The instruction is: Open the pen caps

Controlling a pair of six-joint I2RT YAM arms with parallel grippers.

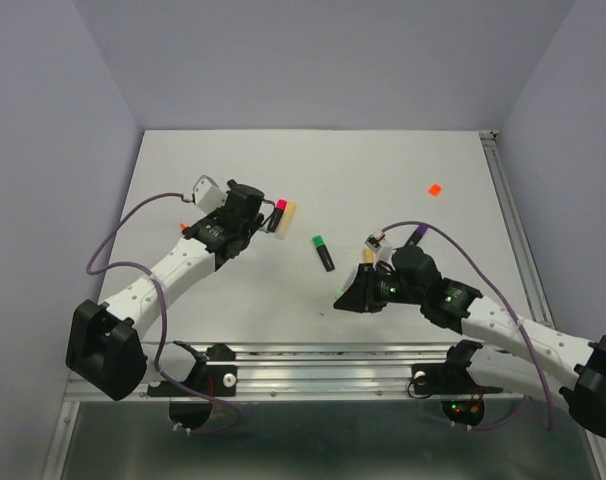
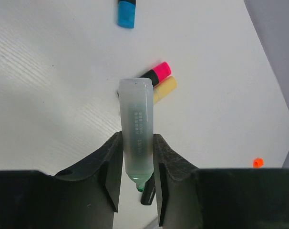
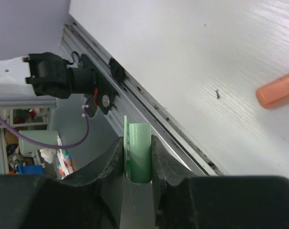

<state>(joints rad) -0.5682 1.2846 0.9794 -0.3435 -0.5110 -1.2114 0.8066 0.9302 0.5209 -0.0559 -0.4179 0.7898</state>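
My left gripper (image 2: 136, 143) is shut on a pale mint pen body (image 2: 135, 119). The body's green tip points back toward the wrist and carries no cap. In the top view this gripper (image 1: 215, 195) is at the left back of the table. My right gripper (image 3: 136, 145) is shut on a mint green cap (image 3: 139, 152) and holds it over the front of the table. In the top view this gripper (image 1: 348, 298) hides the cap. A pink-capped pen (image 2: 159, 73) and a yellow pen (image 2: 164, 89) lie side by side beyond the left gripper.
A blue cap (image 2: 126, 13) lies far ahead of the left gripper. A green-capped black pen (image 1: 323, 252) lies mid-table. A loose orange cap (image 1: 434, 188) is at the back right. A purple-capped pen (image 1: 415, 237) and a peach pen (image 3: 278, 90) lie near the right arm. The front rail (image 3: 149, 107) borders the table.
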